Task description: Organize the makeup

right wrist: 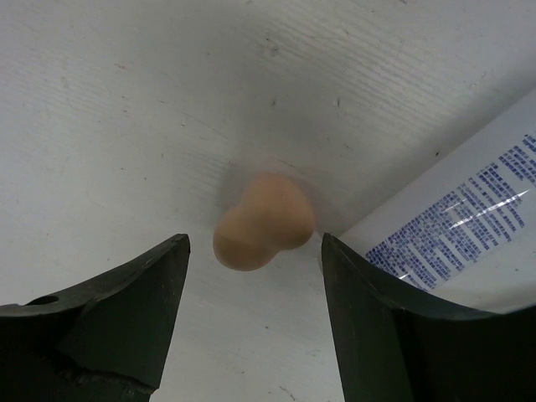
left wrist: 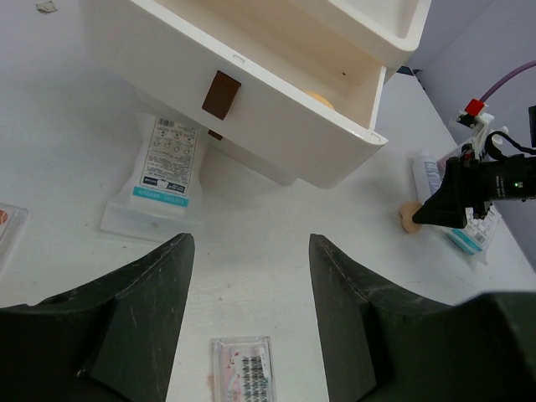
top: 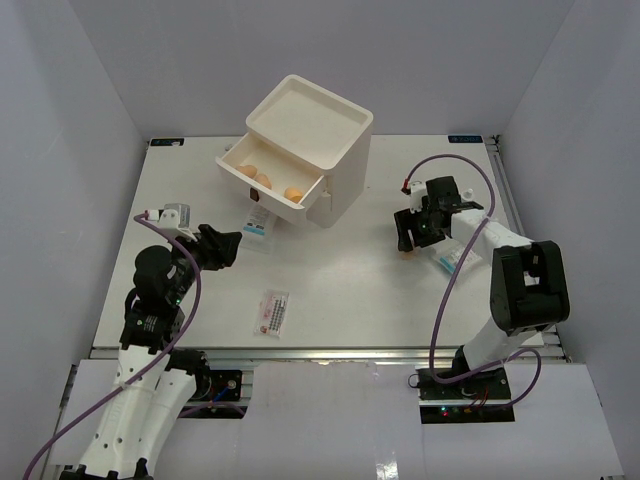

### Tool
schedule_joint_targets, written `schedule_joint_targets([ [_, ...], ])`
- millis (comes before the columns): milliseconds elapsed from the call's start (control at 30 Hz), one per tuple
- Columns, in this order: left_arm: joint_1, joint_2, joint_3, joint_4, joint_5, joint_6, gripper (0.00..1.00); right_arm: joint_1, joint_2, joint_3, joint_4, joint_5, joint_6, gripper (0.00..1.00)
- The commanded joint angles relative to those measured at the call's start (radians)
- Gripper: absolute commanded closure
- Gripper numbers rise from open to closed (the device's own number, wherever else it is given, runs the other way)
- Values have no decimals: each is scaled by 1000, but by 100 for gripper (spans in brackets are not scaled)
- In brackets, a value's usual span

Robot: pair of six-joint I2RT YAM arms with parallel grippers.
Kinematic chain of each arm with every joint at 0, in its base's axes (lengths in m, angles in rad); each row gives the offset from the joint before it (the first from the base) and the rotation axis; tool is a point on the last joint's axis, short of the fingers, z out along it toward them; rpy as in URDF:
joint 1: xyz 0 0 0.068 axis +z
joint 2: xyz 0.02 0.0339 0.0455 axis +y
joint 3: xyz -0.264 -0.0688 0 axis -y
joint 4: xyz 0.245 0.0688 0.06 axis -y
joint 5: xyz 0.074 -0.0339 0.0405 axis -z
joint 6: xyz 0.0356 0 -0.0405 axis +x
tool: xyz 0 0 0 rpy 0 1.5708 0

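Note:
Three tan sponges (top: 264, 181) lie in the open top drawer (top: 300, 205) of the cream box. A fourth sponge (top: 408, 253) lies on the table at the right; in the right wrist view it (right wrist: 264, 222) sits just ahead of my right gripper (right wrist: 255, 251), which is open, empty and low over it. A white-blue tube (right wrist: 461, 243) lies right beside that sponge. A blue-print sachet (top: 258, 225) lies in front of the drawer. A pink-red sachet (top: 272, 311) lies nearer me. My left gripper (top: 225, 247) is open and empty, left of the blue sachet (left wrist: 163, 172), with the pink-red sachet (left wrist: 243, 368) below its jaws.
The cream box (top: 310, 125) stands at the back centre with its drawer pulled out toward the left front. The right arm (top: 525, 280) reaches in from the front edge, at the right. White walls enclose the table on three sides.

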Motion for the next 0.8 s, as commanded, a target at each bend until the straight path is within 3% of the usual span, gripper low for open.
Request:
schedule_joint_targets([
  [0,3,-5,1,2,-9,-5,32,6,13,13,53,50,-15,31],
  [367,3,-2,-2,4,-3,-5,32,10,70,15,60,7,-36,57],
  [533,3,-5,-3,5,6,-5,32,11,24,42,33,-50,-83,84],
  [667,4,-1,-7,10,17,-4,32,16,-72,80,-29,-186,-187,90],
  [767,3,7,-7,14,34,-4,32,41,-173,169,-107,-385,-312,90],
])
